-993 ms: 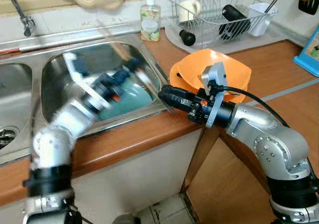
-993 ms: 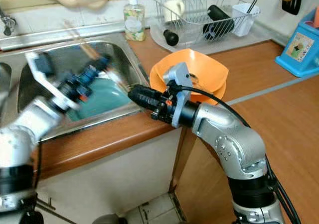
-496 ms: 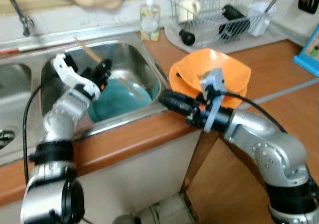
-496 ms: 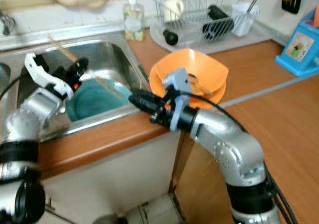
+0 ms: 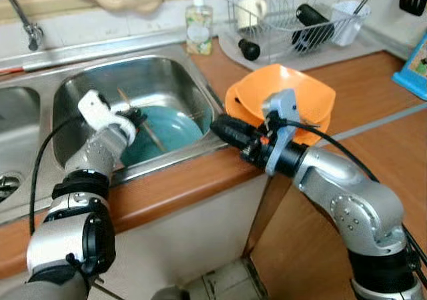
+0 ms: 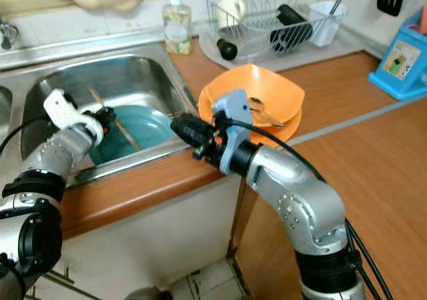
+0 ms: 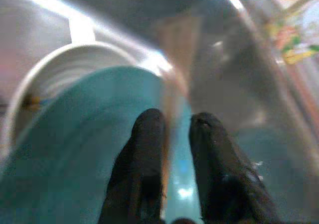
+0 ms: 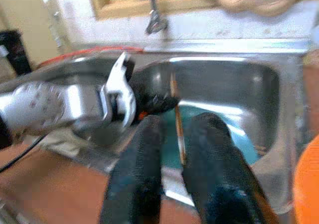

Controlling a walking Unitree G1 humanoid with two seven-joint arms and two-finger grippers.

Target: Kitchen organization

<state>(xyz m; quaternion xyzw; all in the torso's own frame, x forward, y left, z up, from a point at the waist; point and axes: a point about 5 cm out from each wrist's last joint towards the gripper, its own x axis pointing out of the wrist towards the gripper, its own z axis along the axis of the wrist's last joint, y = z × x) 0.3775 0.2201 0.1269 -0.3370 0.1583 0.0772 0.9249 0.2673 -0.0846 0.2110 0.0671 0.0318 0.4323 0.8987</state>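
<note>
Chopstick (image 5: pixel 148 128), thin and wooden, runs between the two black fingers (image 7: pixel 144 149) of the left gripper (image 5: pixel 131 120), which are narrowed onto it inside the steel sink basin (image 5: pixel 157 80), with the stick slanting out past the fingertips over the teal plate (image 5: pixel 175 125) lying in the basin bottom. Right gripper (image 5: pixel 222 128) hovers at the basin's front corner, just beside the stacked orange bowls (image 5: pixel 307 97) on the wooden counter (image 5: pixel 363 87), its fingers (image 8: pixel 137 184) set a narrow gap apart and holding nothing. Beyond both sets of fingertips stand a soap bottle (image 5: pixel 199 28) and a wire dish rack (image 5: pixel 293 20) at the wall.
</note>
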